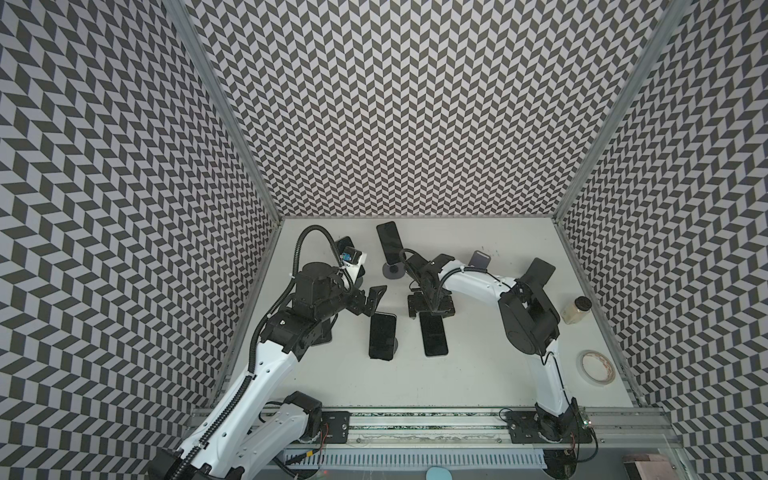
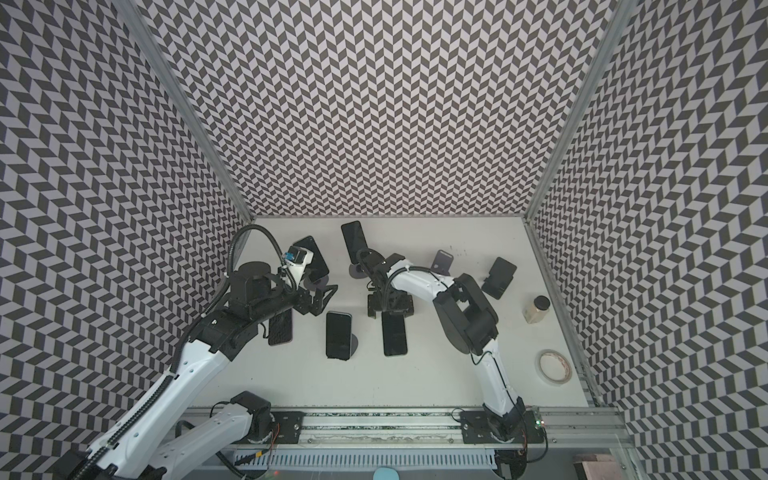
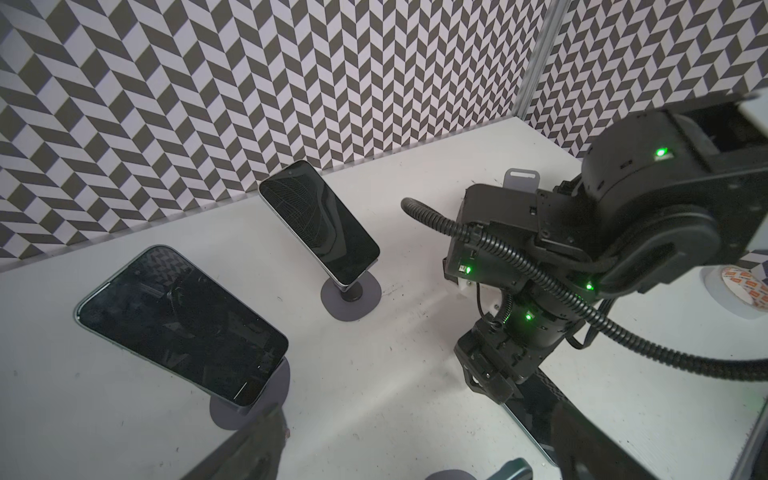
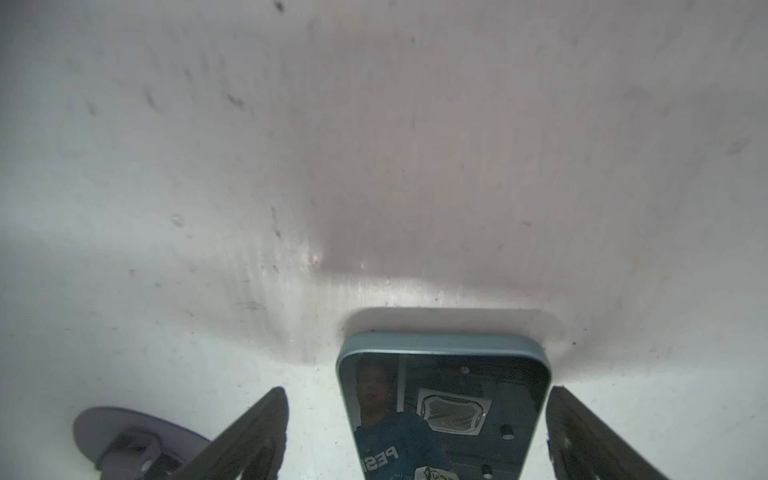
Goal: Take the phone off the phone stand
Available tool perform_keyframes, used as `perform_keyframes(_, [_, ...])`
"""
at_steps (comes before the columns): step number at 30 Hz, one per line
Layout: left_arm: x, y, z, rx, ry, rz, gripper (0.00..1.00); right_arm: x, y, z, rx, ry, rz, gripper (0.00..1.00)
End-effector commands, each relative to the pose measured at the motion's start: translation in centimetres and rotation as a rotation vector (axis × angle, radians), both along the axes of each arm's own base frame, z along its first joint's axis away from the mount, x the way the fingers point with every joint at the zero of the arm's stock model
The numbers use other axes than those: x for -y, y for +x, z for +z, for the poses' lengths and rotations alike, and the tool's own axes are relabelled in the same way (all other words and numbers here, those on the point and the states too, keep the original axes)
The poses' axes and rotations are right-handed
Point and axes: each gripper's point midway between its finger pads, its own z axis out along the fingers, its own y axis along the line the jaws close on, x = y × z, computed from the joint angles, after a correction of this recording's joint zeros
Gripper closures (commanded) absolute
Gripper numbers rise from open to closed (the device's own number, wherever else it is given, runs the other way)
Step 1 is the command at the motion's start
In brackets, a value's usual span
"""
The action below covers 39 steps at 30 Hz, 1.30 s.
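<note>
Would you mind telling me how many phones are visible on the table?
6: back-centre phone on a stand; back-left phone; half-hidden front-left phone; centre phone; flat phone within the open right gripper; far-right phone. More may be hidden.

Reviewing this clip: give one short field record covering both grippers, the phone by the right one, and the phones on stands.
left gripper: open, empty
right gripper: open, jaws either side of the phone, gaps visible
teal-framed phone: lying screen-up on the table
phones on stands: back-centre phone, middle phone, back-left phone
empty phone stand: behind the right arm
</note>
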Motion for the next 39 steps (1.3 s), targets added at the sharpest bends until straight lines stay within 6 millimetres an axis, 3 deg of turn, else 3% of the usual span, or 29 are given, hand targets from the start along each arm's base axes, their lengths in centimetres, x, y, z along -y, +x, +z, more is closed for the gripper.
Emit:
perform_keyframes(1, [-0.1,0.6,1.4,0.01,-0.014,0.018,0.0,0.2,1.3,2.5,0.094,0.016,0.003,0.04])
perform_keyframes(12, [0.7,2.0,2.9,0.004,-0.069,0.03,0.0,1.5,1.4,7.2,0.243,0.066,0.003,0.05])
perform_keyframes(22, [1.3,3.3,4.4,-0.029,-0.152,0.063,0.01,1.8,3.2,11.8,0.43,0.093,0.078,0.09])
perform_keyframes(39, [1.5,7.2,6.5,-0.059,-0.18,0.162,0.04,-1.6,6.7,17.5,0.656,0.21,0.231,0.13])
